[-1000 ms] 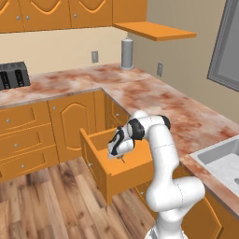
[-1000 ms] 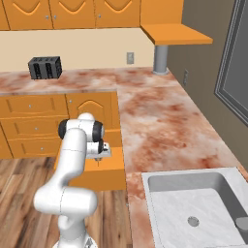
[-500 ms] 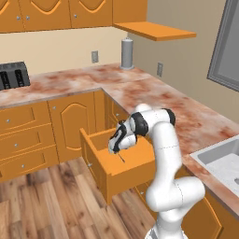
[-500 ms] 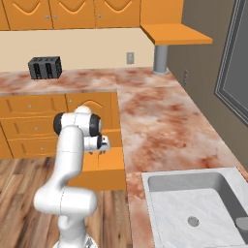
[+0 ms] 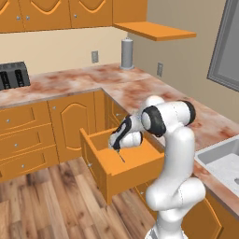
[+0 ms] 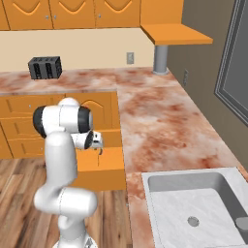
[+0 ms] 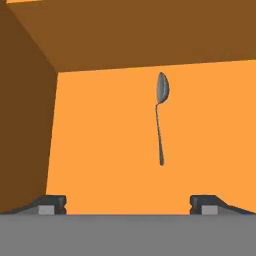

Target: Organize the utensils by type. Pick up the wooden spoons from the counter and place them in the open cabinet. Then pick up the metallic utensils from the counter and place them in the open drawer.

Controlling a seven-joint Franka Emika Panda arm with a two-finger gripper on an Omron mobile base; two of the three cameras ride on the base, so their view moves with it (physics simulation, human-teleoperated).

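A small grey metal spoon (image 7: pixel 160 120) lies on the orange floor of the open drawer (image 7: pixel 100 140), its bowl pointing away from the hand. My gripper (image 7: pixel 127 204) hangs above it, open, with nothing between the two dark fingertips (image 7: pixel 50 202). From the left base view the gripper (image 5: pixel 116 144) is over the drawer (image 5: pixel 133 170), and the spoon (image 5: pixel 121 157) shows as a thin dark line under it. In the right base view the gripper (image 6: pixel 98 145) sits just above the drawer (image 6: pixel 101 169). The wooden spoons are out of view.
The pink marbled counter (image 5: pixel 140 91) wraps around the corner, with a black toaster (image 5: pixel 11 74) at the left and a grey cylinder (image 5: pixel 127 53) under the orange cabinet shelf (image 5: pixel 158 31). A sink (image 6: pixel 203 208) lies to the right.
The gripper has gone from shut to open and let go of the metal spoon, which now rests in the drawer. The hand has shifted slightly above the drawer.
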